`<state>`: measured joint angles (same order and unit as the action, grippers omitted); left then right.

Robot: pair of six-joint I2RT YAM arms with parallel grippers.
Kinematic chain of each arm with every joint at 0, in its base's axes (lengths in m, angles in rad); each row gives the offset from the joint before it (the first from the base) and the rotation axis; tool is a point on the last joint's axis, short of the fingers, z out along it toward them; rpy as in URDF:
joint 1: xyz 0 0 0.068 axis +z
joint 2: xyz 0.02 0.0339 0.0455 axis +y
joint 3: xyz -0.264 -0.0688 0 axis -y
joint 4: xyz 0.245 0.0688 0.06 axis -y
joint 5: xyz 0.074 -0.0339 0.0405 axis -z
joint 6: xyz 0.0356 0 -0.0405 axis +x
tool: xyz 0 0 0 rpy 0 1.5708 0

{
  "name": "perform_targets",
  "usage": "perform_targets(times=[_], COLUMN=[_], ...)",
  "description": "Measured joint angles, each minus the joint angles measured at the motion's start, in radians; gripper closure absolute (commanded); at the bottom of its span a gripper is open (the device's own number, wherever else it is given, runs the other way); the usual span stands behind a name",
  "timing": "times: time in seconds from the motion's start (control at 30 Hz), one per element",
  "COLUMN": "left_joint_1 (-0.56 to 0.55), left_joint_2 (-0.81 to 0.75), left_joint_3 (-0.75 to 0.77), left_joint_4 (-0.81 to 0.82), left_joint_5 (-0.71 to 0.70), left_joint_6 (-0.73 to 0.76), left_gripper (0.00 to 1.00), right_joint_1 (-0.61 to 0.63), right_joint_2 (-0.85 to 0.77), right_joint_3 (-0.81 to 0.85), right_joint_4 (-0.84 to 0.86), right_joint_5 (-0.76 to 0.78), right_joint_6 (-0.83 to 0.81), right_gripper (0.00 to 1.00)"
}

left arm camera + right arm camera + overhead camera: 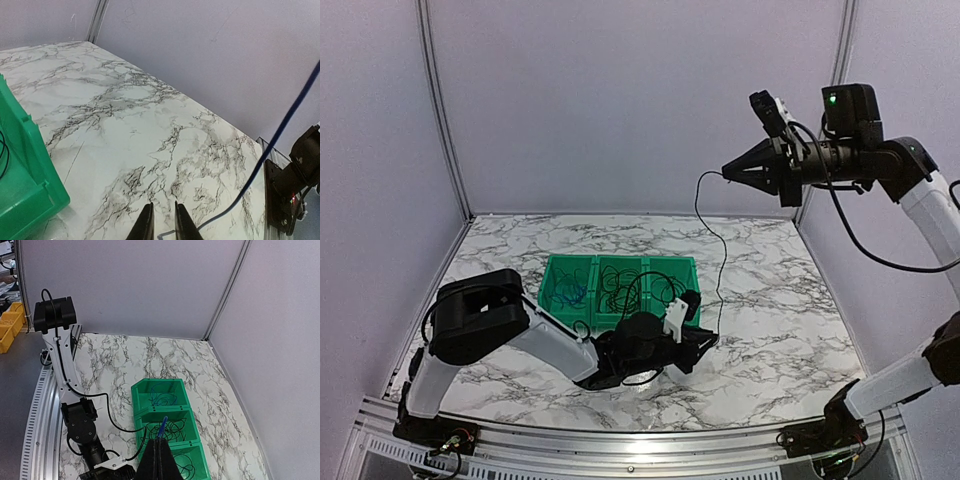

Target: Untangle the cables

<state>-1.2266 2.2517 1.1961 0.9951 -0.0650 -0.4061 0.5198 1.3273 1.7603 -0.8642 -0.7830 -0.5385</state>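
My right gripper (725, 172) is high above the table's right side, shut on a thin blue cable (723, 255). The cable hangs down to the table by my left gripper (708, 340). In the right wrist view the cable (162, 424) sticks out of the shut gripper (161, 439). In the left wrist view my left gripper (163, 204) is low over the marble, its jaws a narrow gap apart, and the cable (280, 132) runs in between them near the frame's bottom edge. More cables lie in the green bin (552, 262): a blue coil (162, 399) and black tangles (175, 429).
The green bin (160, 410) has three compartments and stands at the table's middle, just behind my left gripper. Its corner shows at the left of the left wrist view (30, 165). The right arm's base (295, 175) stands at the table's near right edge. Walls close off the back and sides.
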Motion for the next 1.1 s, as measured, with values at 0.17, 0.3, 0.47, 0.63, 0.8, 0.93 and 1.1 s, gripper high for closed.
perform_targets(times=[0.17, 0.3, 0.47, 0.63, 0.8, 0.93, 1.1], left_joint_1=[0.0, 0.0, 0.0, 0.002, 0.016, 0.038, 0.057], left_joint_2=[-0.004, -0.057, -0.23, -0.401, -0.457, -0.452, -0.436], left_joint_3=[-0.082, -0.198, -0.335, -0.366, -0.34, -0.28, -0.19], left_joint_4=[0.032, 0.056, 0.072, 0.074, 0.042, -0.031, -0.075], left_joint_5=[-0.005, -0.047, -0.181, -0.358, -0.492, -0.554, -0.626], left_joint_6=[-0.023, -0.034, -0.024, 0.0, 0.023, 0.05, 0.085], left_gripper=[0.94, 0.96, 0.96, 0.95, 0.95, 0.95, 0.96], right_joint_1=[-0.019, -0.032, -0.068, -0.077, -0.077, -0.079, -0.08], right_joint_2=[0.017, 0.024, 0.021, 0.042, 0.107, 0.2, 0.356], right_joint_3=[0.01, -0.003, -0.118, -0.266, -0.387, -0.441, -0.43], right_joint_4=[0.02, 0.058, 0.138, 0.193, 0.273, 0.32, 0.364], right_joint_5=[0.004, 0.016, 0.05, 0.113, 0.164, 0.19, 0.182], right_joint_6=[0.016, 0.024, 0.035, 0.034, 0.037, 0.052, 0.082], right_gripper=[1.0, 1.0, 1.0, 1.0, 1.0, 1.0, 1.0])
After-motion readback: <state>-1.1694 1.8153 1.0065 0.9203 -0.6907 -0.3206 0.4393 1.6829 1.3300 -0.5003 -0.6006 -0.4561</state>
